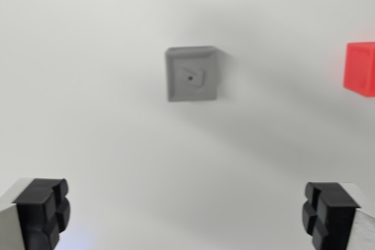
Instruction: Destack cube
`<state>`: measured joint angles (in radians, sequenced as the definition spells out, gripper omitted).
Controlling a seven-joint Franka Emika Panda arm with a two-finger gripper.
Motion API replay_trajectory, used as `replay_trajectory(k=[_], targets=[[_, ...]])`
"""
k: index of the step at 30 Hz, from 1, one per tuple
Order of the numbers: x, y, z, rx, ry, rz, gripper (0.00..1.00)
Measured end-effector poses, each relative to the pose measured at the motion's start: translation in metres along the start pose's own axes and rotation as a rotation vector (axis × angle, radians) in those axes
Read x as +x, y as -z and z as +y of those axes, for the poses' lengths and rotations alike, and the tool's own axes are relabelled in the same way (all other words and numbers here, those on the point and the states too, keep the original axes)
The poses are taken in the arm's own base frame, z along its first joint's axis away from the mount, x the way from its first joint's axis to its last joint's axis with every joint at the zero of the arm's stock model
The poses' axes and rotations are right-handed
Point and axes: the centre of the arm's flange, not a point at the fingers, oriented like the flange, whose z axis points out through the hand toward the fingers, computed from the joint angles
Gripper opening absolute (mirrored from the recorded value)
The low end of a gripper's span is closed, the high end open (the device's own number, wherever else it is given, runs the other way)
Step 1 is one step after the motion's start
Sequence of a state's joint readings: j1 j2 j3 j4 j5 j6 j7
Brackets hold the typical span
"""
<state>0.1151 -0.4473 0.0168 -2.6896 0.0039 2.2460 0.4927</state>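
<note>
Below the wrist cam, grey cube (pixel 191 74) sits centred on white tabletop (pixel 105 133); red cube (pixel 361 68) lies well apart, at the wrist view's right of grey. Fingers (pixel 41 212) spread wide, holding nothing. Judged step: retreat. Next: keep rising away from the cubes, fingers open.

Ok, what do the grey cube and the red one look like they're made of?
Grey cube: probably matte plastic, possibly 3D-printed; dull even surface, with a small dark hole on the top face. Red cube: cut off at the wrist view's right edge, saturated uniform colour, likely plastic or painted; blur leaves the finish open.
</note>
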Motion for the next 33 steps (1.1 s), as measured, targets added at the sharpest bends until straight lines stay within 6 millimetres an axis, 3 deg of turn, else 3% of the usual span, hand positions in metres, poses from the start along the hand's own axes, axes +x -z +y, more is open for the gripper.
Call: replay_trajectory(k=[17,33], targets=[[0.000,0.037,0.000,-0.001,0.000,-0.001,1.00],[0.001,0.041,0.000,-0.002,0.000,-0.002,1.00]])
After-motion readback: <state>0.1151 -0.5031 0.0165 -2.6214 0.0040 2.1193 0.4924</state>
